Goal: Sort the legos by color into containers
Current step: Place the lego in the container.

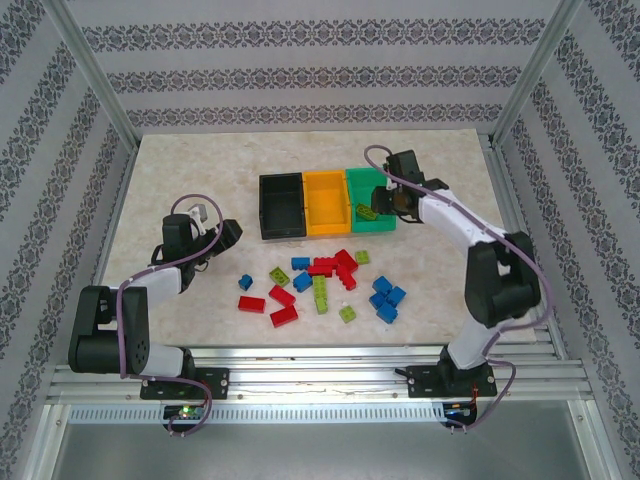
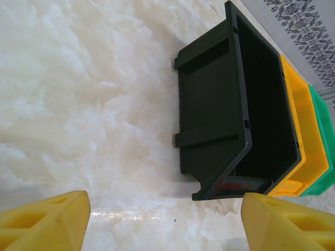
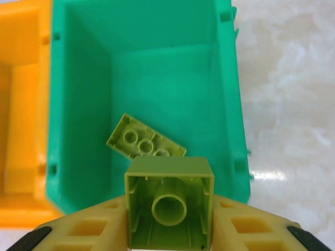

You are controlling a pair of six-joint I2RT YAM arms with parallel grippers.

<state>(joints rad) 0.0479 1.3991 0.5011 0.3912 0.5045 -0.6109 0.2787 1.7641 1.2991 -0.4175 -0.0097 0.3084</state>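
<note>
While clamping brick point(image 3: 169, 198), right claw point(image 3: 169, 222) overhangs green bin point(image 3: 78, 104).

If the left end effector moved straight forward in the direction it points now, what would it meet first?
Most likely the side wall of the black bin; the table before it looks bare, but depth is uncertain.

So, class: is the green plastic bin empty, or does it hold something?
Not empty: one flat yellow-green studded brick lies on the floor of the green plastic bin.
</note>
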